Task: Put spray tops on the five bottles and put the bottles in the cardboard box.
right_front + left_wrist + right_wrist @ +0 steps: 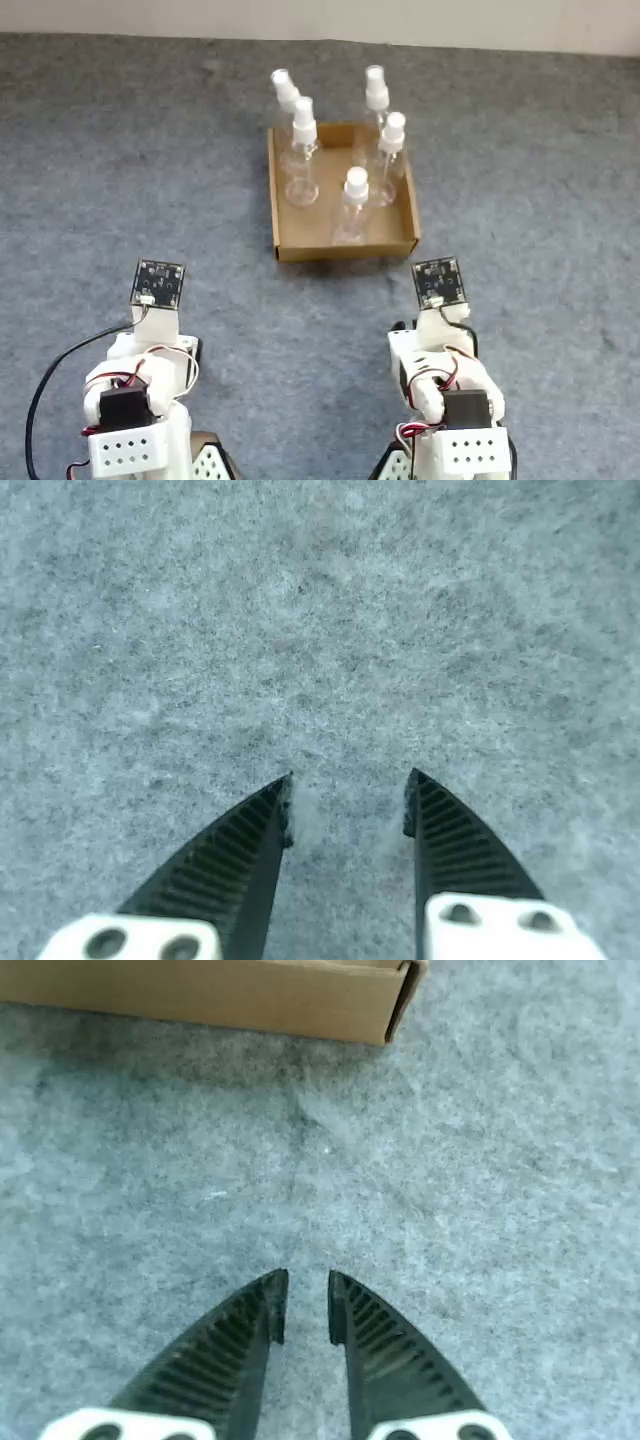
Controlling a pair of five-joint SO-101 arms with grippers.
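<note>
The table (pixel 100 190) is covered edge to edge in grey felt-like cloth, matt and fuzzy (up close the fibres look mottled and a little pilled). The cardboard box (pixel 345 248) is plain brown paperboard, matt, with a raw cut edge at its corner. The five bottles (pixel 352 218) look like clear plastic, smooth and faintly glossy. Their spray tops (pixel 356 183) are smooth white plastic. The left gripper (pixel 348 805) and the right gripper (pixel 306 1305) have matt black plastic fingers with ribbed faces. The arm housings (pixel 128 450) are smooth white plastic with a dull sheen.
</note>
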